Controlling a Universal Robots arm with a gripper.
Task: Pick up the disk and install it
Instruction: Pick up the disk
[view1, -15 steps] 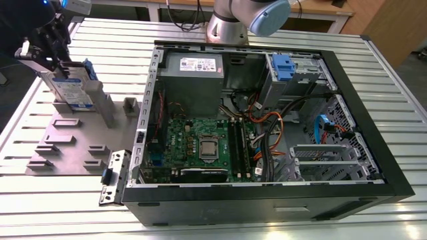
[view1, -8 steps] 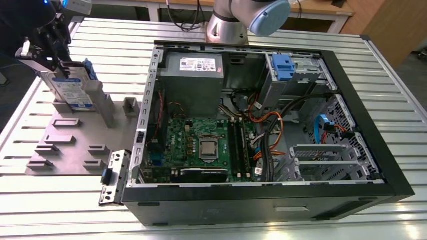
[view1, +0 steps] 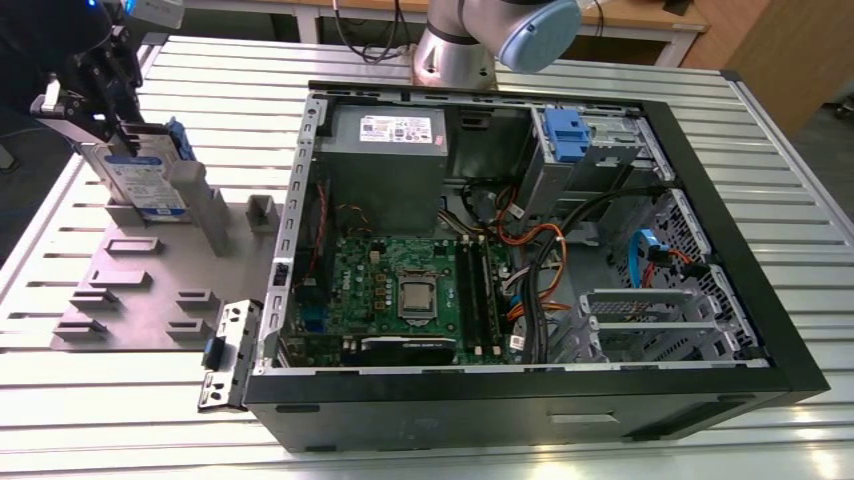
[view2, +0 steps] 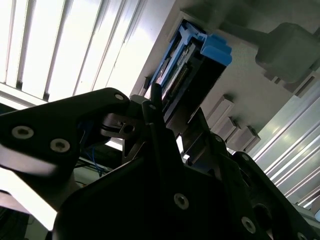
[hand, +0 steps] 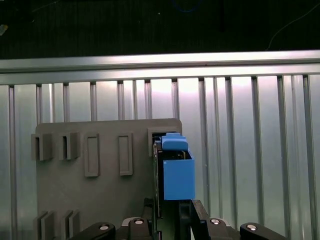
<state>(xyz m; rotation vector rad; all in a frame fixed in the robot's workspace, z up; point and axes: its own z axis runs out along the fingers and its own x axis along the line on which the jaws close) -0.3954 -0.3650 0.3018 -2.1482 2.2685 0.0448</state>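
I've got the tool (view1: 100, 125) over at the exterior view's left, above the grey plate (view1: 134, 300) that lies on the slatted tabletop (view1: 94, 420) beside the open computer case (view1: 534, 400). It is pressed onto the disk (view1: 140, 180), gripping it by its upper end.

The disk stands on edge. Its long axis runs nearly upright from the tool down to the plate, leaning a little so that the top sits further toward the exterior view's left than the bottom. The white-and-blue label faces the exterior camera, and the blue frame runs along the edge nearer the case. The lower end is right at the plate, next to a tall grey upright. I cannot tell whether it still sits in its slot or has just cleared it.

In the first wrist view the disk (hand: 177, 175) points straight away from the camera, with the blue frame end nearest it and the other end down at the plate (hand: 105, 200). I can see the dark fingers (hand: 197, 212) flanking it on both flat sides. In the second wrist view the disk (view2: 190, 65) runs out from between the black tool parts, its blue tab at the upper end.

The case lies on its side with the lid off, well apart from the tool. Inside it the green circuit board (view1: 400, 290) is exposed, and a blue clip (view1: 567, 135) sits in the drive bay at the far corner. The arm (view1: 467, 50) rises behind the case
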